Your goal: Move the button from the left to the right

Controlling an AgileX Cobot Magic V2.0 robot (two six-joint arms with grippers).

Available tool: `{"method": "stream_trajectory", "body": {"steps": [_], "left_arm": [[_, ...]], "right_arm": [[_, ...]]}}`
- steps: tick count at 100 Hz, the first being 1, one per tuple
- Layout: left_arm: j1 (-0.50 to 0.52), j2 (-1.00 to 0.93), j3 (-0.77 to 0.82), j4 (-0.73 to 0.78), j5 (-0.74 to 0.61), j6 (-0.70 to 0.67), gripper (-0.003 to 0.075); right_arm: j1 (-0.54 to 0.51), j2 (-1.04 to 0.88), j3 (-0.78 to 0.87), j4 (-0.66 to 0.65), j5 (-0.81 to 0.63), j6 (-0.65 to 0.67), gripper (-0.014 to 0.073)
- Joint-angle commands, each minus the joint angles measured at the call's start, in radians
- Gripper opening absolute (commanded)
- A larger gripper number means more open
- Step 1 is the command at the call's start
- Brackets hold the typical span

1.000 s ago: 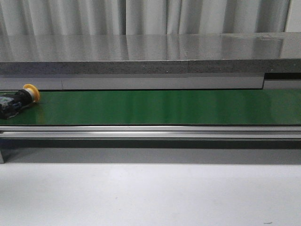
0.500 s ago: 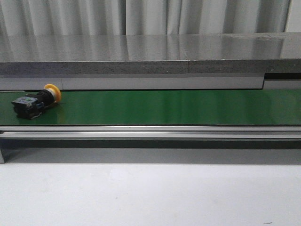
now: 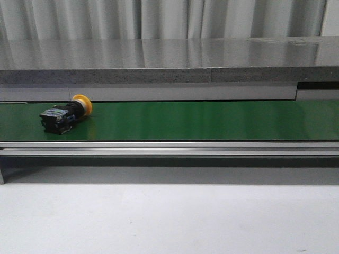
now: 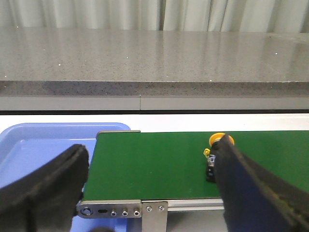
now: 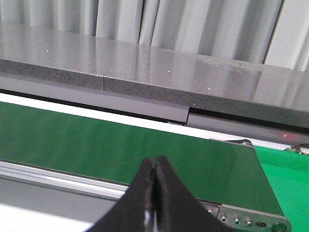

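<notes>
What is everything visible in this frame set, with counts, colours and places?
button: 1, yellow-orange cap on black body, lying on its side at the left part of the belt
conveyor belt: 1, green, running left to right across the front view
conveyor frame: 1, silver metal, along the belt's near edge
counter: 1, grey speckled, behind the belt
curtain: 1, pale grey, at the back
bin: 1, blue, beyond the belt's left end
left gripper: 1, black, open, button showing beside one finger
right gripper: 1, black, shut, empty, over the belt's right end
</notes>
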Motion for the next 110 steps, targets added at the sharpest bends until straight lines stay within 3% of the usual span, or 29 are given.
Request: {"method": "stream_trajectory", "body": {"steps": [1,26,36,62,110], "left_arm": [[-0.008,0.006,-0.017,-0.01,-0.087,-0.001,0.0519],[-0.008,0.006,-0.013,-0.01,-0.081,-0.001,0.0479],[-0.008,0.006,-0.013,-0.01,-0.081,-0.001,0.0378],[-0.008,0.006,-0.013,-0.01,-0.081,-0.001,0.0006],[-0.008,0.006,-0.013,-0.01,-0.081,-0.001,0.0005]], "right_arm": [[-0.006,-0.018,0.0,-0.009,-0.082,0.0,-0.0068],[-0.006,-0.018,0.0,-0.009,-0.082,0.0,-0.0068],[-0.006,-0.018,0.0,-0.009,-0.082,0.0,-0.0068],[-0.006,-0.018,0.0,-0.009,-0.082,0.0,-0.0068],[-0.006,-0.018,0.0,-0.009,-0.094,0.0,-0.0068]]}}
